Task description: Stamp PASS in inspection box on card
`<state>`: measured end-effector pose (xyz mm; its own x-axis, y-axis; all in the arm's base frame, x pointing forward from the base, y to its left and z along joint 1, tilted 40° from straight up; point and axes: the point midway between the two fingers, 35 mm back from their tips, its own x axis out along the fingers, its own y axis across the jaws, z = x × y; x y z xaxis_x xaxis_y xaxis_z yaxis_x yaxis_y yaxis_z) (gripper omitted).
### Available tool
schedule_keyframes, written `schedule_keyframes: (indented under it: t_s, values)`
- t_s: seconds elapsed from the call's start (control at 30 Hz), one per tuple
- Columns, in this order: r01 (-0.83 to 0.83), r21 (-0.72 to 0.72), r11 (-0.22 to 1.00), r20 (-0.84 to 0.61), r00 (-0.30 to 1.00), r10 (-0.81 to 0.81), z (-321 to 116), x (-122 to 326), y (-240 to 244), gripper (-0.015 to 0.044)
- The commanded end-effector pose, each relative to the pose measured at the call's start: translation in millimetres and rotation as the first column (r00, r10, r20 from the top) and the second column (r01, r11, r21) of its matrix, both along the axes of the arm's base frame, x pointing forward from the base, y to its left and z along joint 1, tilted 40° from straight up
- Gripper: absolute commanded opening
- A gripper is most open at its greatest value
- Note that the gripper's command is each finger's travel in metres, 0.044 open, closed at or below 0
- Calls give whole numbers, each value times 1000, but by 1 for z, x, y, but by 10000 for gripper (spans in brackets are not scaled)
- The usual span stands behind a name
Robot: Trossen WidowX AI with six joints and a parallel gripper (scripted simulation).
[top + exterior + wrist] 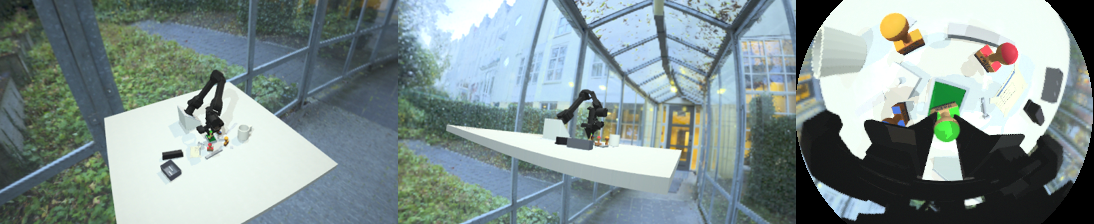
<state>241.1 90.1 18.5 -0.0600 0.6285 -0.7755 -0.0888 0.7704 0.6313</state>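
My gripper point(210, 131) point(590, 136) point(945, 116) is shut on the green-topped stamp point(210, 135) point(947, 131), held upright over the near part of the green ink pad point(212, 139) point(948, 93). Whether its base touches the pad cannot be told. Its word is not readable. A cream sheet with lines of writing point(195, 152) point(1011, 93) lies beyond the pad on the tray side. A pale flat sheet point(909, 85) lies on the pad's mug side. No inspection box can be made out clearly.
A blue stamp point(899, 113), a red stamp point(210, 147) point(1007, 53) and an orange stamp point(226, 139) point(894, 26) stand around the pad. A mug point(243, 133) point(841, 53), a grey bar point(214, 154), a black block point(172, 155) and a dark tray point(579, 144) stand farther out.
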Motion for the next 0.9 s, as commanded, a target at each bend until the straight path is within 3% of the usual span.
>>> schedule_keyframes:
  t_s: [0.0,0.87]
  values:
    - [0,6,1000,0,1000,0,0,0,1,0]
    - [0,5,1000,1,1000,0,8,1,-6,0]
